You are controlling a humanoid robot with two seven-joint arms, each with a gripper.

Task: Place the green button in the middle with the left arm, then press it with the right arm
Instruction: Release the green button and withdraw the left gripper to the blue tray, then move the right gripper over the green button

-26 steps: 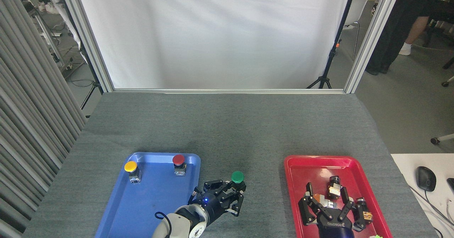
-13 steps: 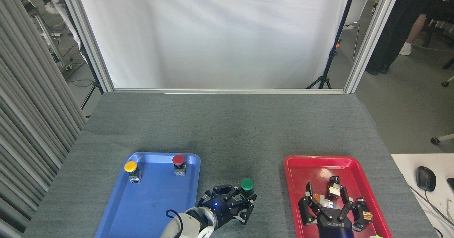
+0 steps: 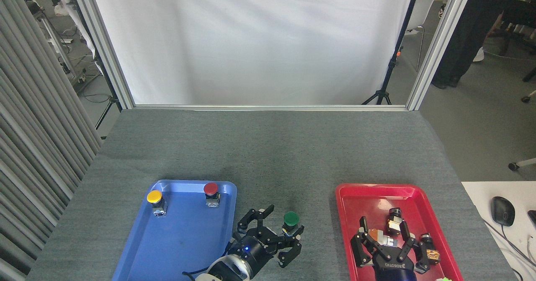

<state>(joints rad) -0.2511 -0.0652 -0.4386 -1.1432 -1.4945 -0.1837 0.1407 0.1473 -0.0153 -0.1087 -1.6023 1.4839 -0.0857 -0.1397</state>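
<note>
Grey cloth-covered table (image 3: 268, 147); the green button (image 3: 291, 220) stands on the bare middle (image 3: 310, 214) between blue tray (image 3: 167, 239) and red tray (image 3: 347, 197), just beyond my left gripper (image 3: 274, 235), whose fingers are spread wide, holding nothing. My right gripper (image 3: 387, 241) hangs spread wide over the red tray

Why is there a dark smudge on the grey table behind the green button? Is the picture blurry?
In the head view, the dark patch on the table looks like a soft shadow, not blur. The green button, left gripper and blue tray all look sharp.
</note>
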